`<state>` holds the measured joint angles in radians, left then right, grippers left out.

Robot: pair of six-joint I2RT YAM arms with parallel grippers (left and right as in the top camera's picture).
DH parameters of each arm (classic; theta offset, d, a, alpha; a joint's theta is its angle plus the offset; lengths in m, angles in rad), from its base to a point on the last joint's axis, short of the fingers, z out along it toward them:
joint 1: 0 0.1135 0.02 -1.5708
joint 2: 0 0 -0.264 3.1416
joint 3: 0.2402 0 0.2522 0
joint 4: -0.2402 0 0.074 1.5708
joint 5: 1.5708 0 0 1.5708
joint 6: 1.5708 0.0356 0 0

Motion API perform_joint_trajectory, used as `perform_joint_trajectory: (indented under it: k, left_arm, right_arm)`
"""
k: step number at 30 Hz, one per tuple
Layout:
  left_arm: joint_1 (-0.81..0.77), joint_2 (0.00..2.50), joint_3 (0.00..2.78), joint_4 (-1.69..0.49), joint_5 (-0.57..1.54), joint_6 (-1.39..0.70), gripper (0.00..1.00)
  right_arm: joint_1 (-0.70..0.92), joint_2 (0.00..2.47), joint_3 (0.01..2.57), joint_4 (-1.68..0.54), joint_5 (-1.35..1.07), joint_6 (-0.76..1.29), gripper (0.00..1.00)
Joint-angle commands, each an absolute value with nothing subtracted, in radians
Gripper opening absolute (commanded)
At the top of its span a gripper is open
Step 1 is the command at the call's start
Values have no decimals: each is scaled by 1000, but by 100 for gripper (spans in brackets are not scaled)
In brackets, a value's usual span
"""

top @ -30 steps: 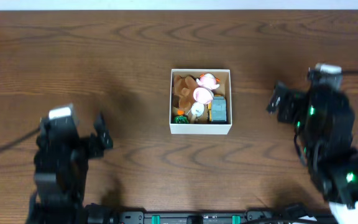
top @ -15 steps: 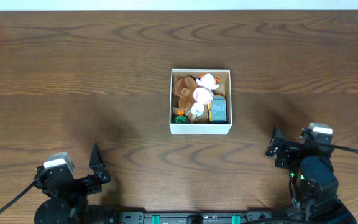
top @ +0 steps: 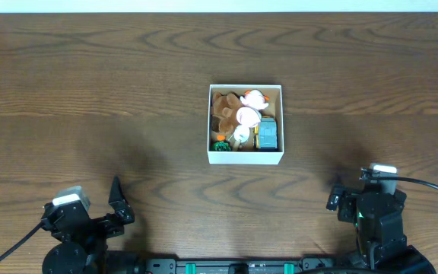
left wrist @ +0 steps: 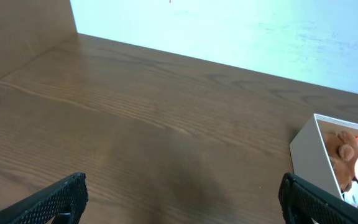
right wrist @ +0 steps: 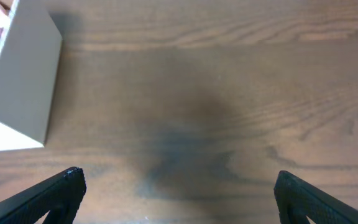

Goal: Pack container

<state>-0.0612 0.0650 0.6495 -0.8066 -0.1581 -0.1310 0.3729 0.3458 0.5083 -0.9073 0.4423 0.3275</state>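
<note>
The container [top: 245,157] sits mid-table [top: 128,91], piled with toys [top: 243,118]. The left end effector [left wrist: 182,199] and right end effector [right wrist: 179,190] are wide open, holding nothing, well apart from it. A bump could spill the heaped toys.

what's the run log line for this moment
container: upright, holds toys | left gripper: open, empty, apart from container | right gripper: open, empty, apart from container

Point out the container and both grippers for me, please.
container [top: 245,158], overhead view, on its white front wall.
left gripper [left wrist: 184,183], left wrist view, midway between its open fingers.
right gripper [right wrist: 178,179], right wrist view, midway between its open fingers.
</note>
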Motion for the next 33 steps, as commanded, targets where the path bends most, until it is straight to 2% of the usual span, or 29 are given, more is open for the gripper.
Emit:
perform_joint_trajectory:
  k: [1,12,16,22,27,33]
  left_arm:
    - [-57,64,649,-808,-169,-139,98]
    - [-57,64,649,-808,-169,-139,98]
    - [-57,64,649,-807,-169,-139,98]
    - [-57,64,649,-808,-169,-139,98]
    - [-57,64,649,-808,-169,-139,98]
    - [-57,64,649,-808,-169,-139,98]
  right_arm:
    - [385,343,502,-926,455,317,99]
    - [381,335,502,-933,455,317,99]
    - [302,255,502,-937,431,317,99]
    - [134,135,493,-926,208,316,99]
    - [47,8,414,-803,178,316,99]
    - [20,5,309,-546,167,268,99]
